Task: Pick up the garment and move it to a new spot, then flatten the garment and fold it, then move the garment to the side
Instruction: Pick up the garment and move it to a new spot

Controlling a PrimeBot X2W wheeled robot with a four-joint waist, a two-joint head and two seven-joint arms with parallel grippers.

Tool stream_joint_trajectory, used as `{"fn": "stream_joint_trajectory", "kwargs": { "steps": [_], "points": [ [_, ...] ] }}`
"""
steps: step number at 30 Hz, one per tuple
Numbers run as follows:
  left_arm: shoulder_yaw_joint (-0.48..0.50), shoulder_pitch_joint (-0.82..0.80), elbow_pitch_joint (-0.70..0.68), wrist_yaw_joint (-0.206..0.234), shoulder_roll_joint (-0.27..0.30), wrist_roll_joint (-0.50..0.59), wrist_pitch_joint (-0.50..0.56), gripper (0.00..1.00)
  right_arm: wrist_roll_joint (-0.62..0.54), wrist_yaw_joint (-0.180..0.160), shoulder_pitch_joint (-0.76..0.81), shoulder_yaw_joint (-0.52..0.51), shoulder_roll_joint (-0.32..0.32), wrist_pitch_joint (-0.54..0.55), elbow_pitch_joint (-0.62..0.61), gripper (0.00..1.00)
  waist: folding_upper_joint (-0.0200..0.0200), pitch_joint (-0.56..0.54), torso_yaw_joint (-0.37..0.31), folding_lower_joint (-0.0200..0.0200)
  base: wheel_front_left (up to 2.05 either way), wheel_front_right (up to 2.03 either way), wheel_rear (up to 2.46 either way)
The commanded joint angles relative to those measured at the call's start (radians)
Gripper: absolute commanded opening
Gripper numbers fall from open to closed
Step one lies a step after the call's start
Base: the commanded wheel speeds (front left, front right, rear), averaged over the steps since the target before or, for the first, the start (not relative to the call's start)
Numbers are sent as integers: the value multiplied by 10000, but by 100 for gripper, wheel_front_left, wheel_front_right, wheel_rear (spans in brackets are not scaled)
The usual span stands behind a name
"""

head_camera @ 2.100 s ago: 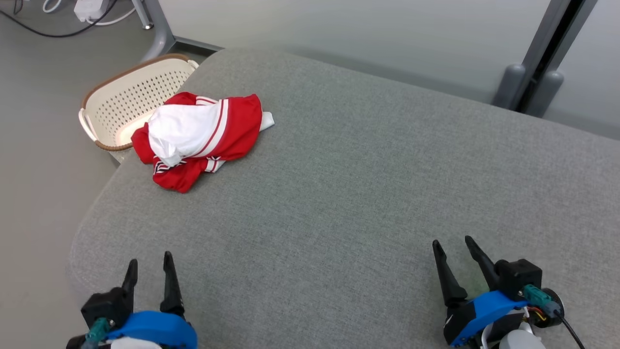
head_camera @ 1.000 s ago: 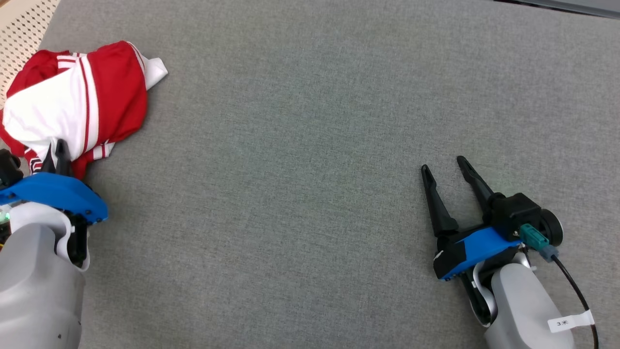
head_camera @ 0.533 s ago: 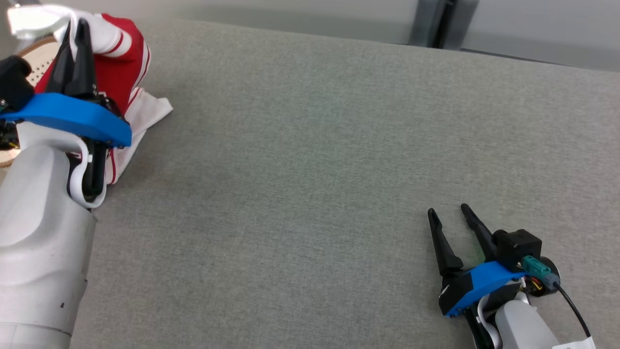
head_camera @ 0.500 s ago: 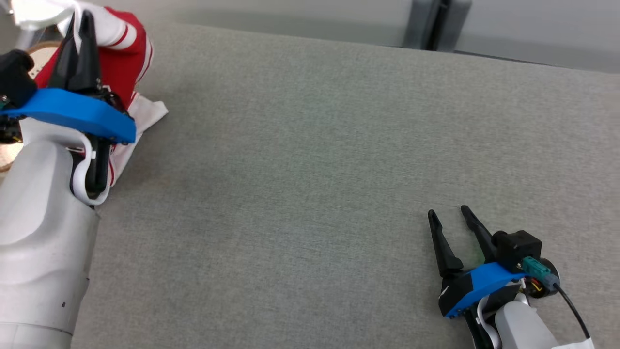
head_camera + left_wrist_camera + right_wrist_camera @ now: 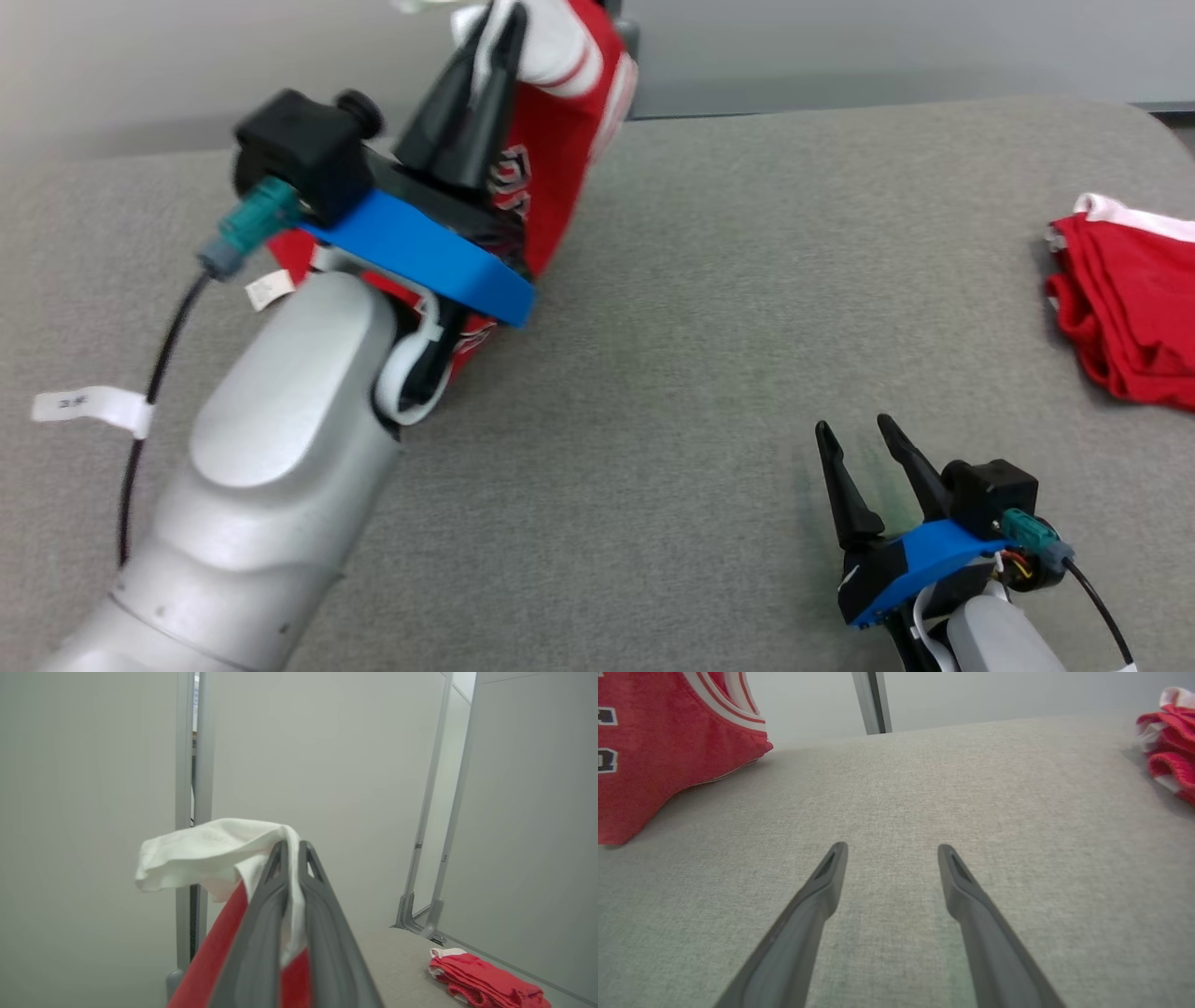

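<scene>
Stretching across the frame, a grey fabric surface point(image 5: 709, 308) is backed by pale partition walls point(image 5: 327, 765). At upper left the red-and-white garment point(image 5: 560, 140) is pinched by the left gripper point(image 5: 499, 19); at lower right the right gripper point(image 5: 851, 426) is spread, folded red clothes point(image 5: 1130, 308) lying far right

Lab-like test bay: plain grey partition panels point(image 5: 336, 765), metal frame posts point(image 5: 184, 756), grey fabric-covered worktable point(image 5: 709, 308).

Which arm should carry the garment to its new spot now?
Left. The left fingers are shut on the garment, which hangs from them; the right fingers stand open above the grey surface, apart from the cloth.
</scene>
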Motion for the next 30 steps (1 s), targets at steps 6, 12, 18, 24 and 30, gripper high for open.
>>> {"fn": "stream_joint_trajectory", "kwargs": {
  "steps": [6, 12, 18, 24, 30],
  "points": [
    [-1516, 257, 143, -8, -1030, -178, 30, 0, 83, -1, 136, 73, -33, -5, 39, 100, 0, -281, -1114, 0, 0, 0, 0],
    [-2485, 603, 1571, 51, -1533, 515, -55, 100, 252, -1, 20, 235, -32, -5, 30, 100, 0, -228, -1361, 0, 0, 0, 0],
    [-1912, 1315, 2202, 178, -1550, 631, -87, 100, 258, -1, 127, 38, -35, -5, -90, 100, 0, -280, -1007, 0, 0, 0, 0],
    [-369, 2648, 1850, 459, -1117, 1208, -91, 100, 98, -1, 327, -244, -39, -5, -132, 100, 0, -606, -457, 0, 0, 0, 0],
    [1572, 4697, 1104, 765, -932, 1899, -85, 100, 33, -1, 726, -555, -36, -5, -182, 100, 0, -1109, 3, 0, 0, 0, 0]
  ]
}}
